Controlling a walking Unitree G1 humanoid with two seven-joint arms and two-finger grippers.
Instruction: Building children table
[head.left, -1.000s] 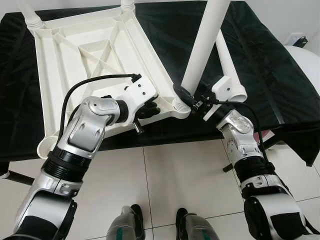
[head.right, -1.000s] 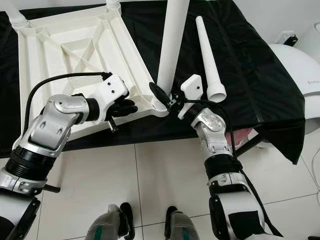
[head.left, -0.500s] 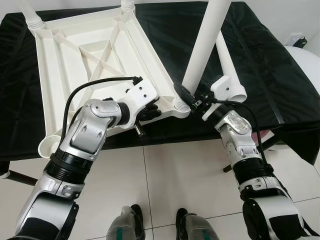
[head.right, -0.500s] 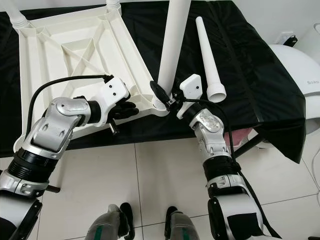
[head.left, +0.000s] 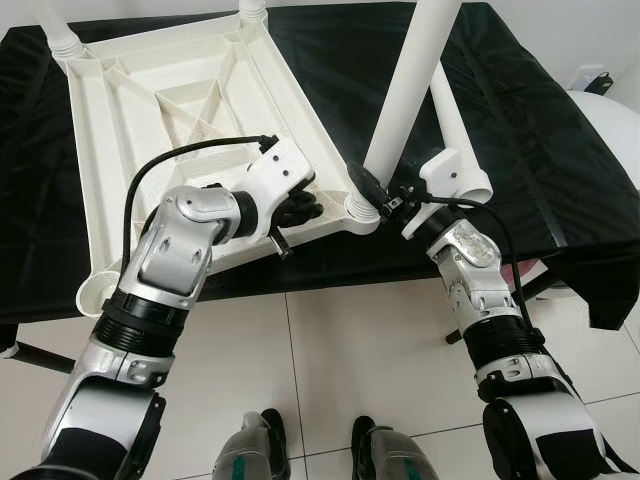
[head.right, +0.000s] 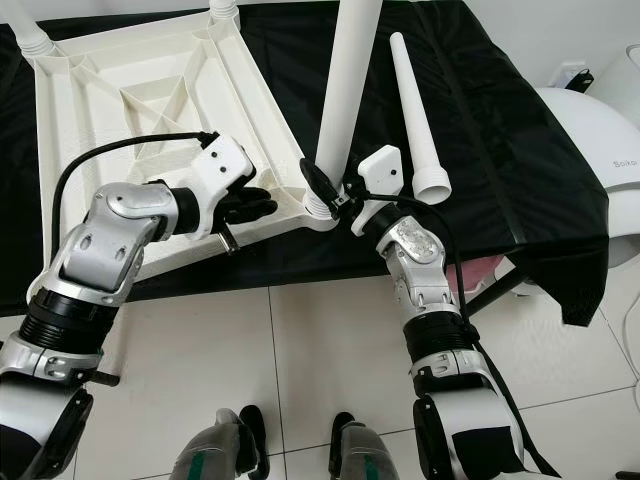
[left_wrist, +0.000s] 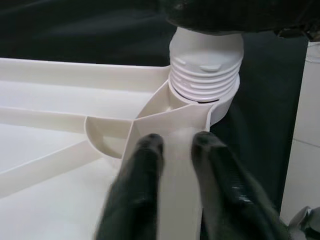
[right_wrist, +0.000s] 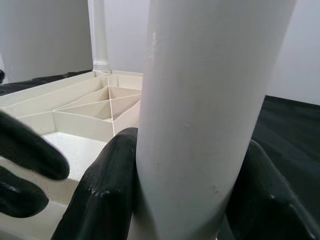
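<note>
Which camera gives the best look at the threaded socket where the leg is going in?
The left wrist view: the threaded socket sits close up, ridges plain, beyond the left gripper on the tabletop's corner. Both eye views show it small at the leg's base. The right wrist view shows the leg in the right gripper, not the threads.

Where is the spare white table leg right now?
The loose table leg lies on the black cloth, on the robot's right, beside the upright leg in the right gripper.

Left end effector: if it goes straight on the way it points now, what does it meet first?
Probably the threaded corner socket of the upturned tabletop, where the upright leg stands. The left end effector already lies along the corner rib; depth is uncertain.
</note>
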